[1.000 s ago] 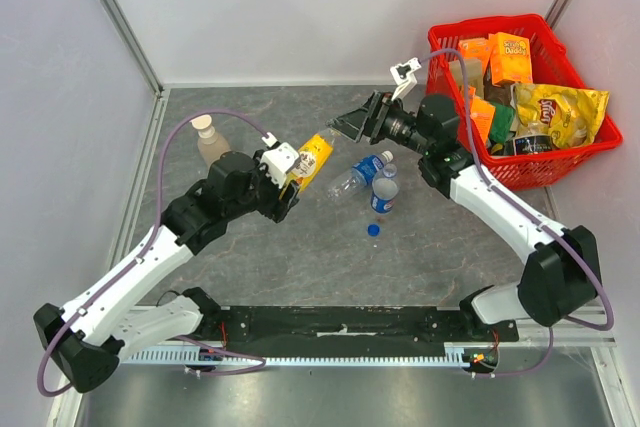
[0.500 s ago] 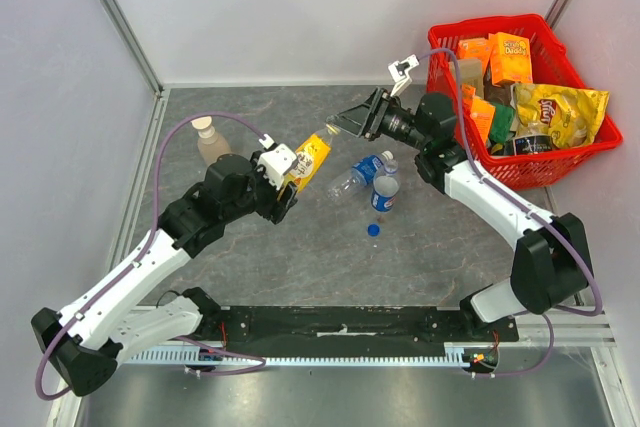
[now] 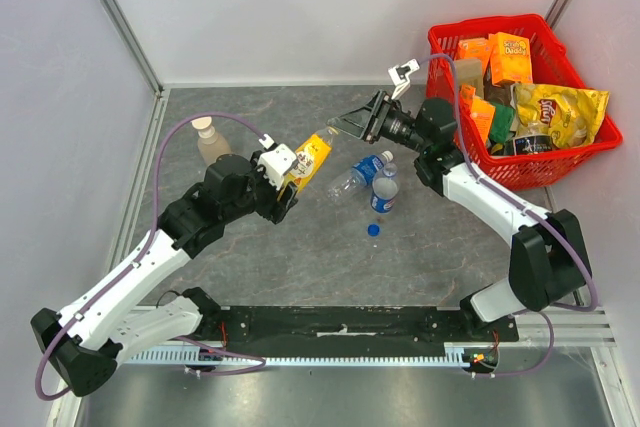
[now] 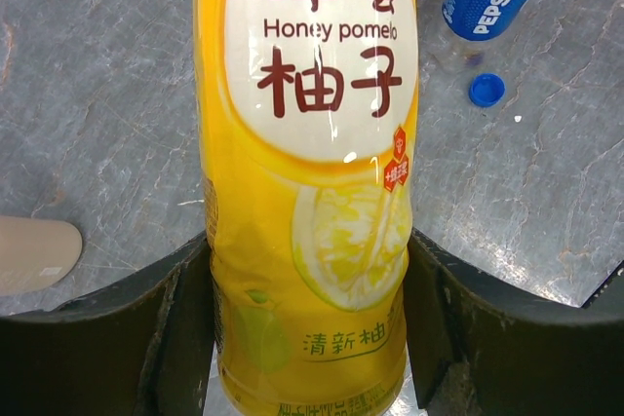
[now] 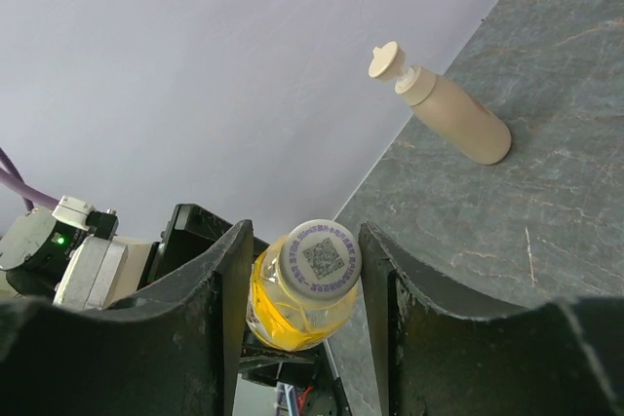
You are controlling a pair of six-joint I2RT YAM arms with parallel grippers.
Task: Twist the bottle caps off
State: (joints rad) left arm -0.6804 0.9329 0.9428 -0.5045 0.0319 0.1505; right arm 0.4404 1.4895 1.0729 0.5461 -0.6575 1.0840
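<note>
- a beige soap bottle (image 3: 208, 140) with a pump top stood at the far left of the grey, marble-veined table (image 3: 300, 267). it was matte and round-shouldered, well apart from both grippers.
- the left gripper (image 3: 288, 183) was clamped low on the juice bottle (image 3: 312, 159). in the left wrist view its dark, curved fingers (image 4: 146, 328) pressed both sides of the glossy yellow plastic.
- that bottle was held off the table and tilted, its neck pointing toward the right arm. its label showed a white oval with red characters, "honey pomelo", and a pale cut fruit.
- the printed cap (image 5: 319, 257) sat on the bottle's neck. it was small, round and white, with a square code on its flat top.
- this cap lay right between the fingers of the right gripper (image 3: 347, 127). the jaws stood narrow, close on each side, but i could not tell whether they pressed on it.
- nearer and to the right, a clear bottle (image 3: 350, 179) with a blue label lay on its side on the table.
- just beside it an upright clear bottle (image 3: 384, 192) carried no cap.
- a blue cap (image 3: 373, 229), small and round, lay loose on the stone just in front of the upright bottle, apart from both grippers.
- a red basket (image 3: 487, 25) of plastic lattice stood at the far right, packed with a crinkled yellow chip bag (image 3: 555, 107) and orange packets.
</note>
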